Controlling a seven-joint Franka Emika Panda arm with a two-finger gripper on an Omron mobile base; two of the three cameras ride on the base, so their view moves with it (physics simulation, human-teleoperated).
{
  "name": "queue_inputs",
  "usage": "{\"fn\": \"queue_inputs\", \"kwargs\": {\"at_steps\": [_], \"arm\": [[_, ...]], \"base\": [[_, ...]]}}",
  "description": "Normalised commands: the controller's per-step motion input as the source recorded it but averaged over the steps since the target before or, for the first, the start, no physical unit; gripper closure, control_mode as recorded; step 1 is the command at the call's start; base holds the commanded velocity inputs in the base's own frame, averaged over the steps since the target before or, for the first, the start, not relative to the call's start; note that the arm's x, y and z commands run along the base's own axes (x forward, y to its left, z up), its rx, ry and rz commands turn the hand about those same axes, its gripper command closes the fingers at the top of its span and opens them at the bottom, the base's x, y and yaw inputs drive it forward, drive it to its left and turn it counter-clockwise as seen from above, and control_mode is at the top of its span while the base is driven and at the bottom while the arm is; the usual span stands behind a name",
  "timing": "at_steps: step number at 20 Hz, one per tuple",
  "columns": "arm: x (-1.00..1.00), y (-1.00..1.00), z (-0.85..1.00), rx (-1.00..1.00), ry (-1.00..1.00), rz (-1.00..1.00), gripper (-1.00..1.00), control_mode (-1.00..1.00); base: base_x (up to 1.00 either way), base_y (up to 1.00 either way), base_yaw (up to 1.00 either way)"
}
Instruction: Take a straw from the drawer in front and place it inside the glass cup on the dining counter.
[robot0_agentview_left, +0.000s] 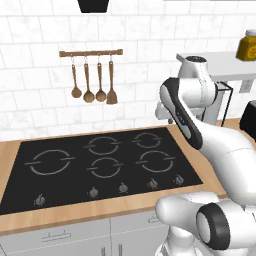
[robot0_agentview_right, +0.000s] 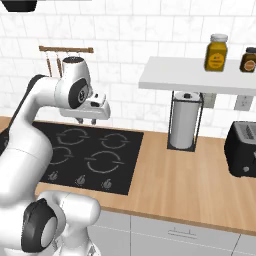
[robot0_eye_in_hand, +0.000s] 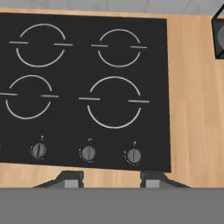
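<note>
White-tiled kitchen wall behind a wood counter (robot0_agentview_right: 190, 175) with a black cooktop (robot0_agentview_left: 100, 162) set into it. Gripper (robot0_agentview_right: 87, 121) hangs above the cooktop's right part, pointing straight down, nothing between its fingers; jaws parted with a clear gap, empty. In the hand view the two fingertips (robot0_eye_in_hand: 70, 179) sit at the bottom over the strip of wood at the cooktop's front edge, three knobs (robot0_eye_in_hand: 89, 153) just above them, four burner rings beyond. Grey drawer fronts (robot0_agentview_right: 175, 232) with slim bar handles run under the counter edge, below and in front of the hand, all shut. To the hand's right: paper towel roll (robot0_agentview_right: 184, 125) in a wire holder, a black toaster (robot0_agentview_right: 243, 149) further right. A shelf (robot0_agentview_right: 200, 76) above those carries an amber jar (robot0_agentview_right: 216, 52) and a darker jar (robot0_agentview_right: 248, 60). Left of the hand, wooden utensils (robot0_agentview_left: 93, 85) hang from a wall rail. Straw, glass cup: can't tell where they are.
</note>
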Motion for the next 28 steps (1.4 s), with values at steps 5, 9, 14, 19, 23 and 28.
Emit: {"fn": "queue_inputs", "kwargs": {"at_steps": [5, 9, 14, 19, 23, 28], "arm": [[-0.42, 0.01, -0.06, -0.01, -0.02, 0.00, -1.00, -1.00], [-0.66, 0.12, -0.43, -0.05, 0.00, 0.01, -1.00, -1.00], [-0.51, 0.07, -0.56, -0.03, 0.00, 0.00, -1.00, -1.00], [-0.27, 0.00, -0.42, 0.00, -0.03, 0.00, -1.00, -1.00], [-0.05, 0.00, -0.20, 0.01, 0.00, 0.00, -1.00, -1.00], [0.00, 0.00, -0.15, 0.00, 0.00, 0.00, -1.00, -1.00]], "base": [[0.00, 0.00, 0.00], [0.00, 0.00, 0.00], [0.00, 0.00, 0.00], [0.00, 0.00, 0.00], [0.00, 0.00, 0.00], [0.00, 0.00, 0.00]]}}
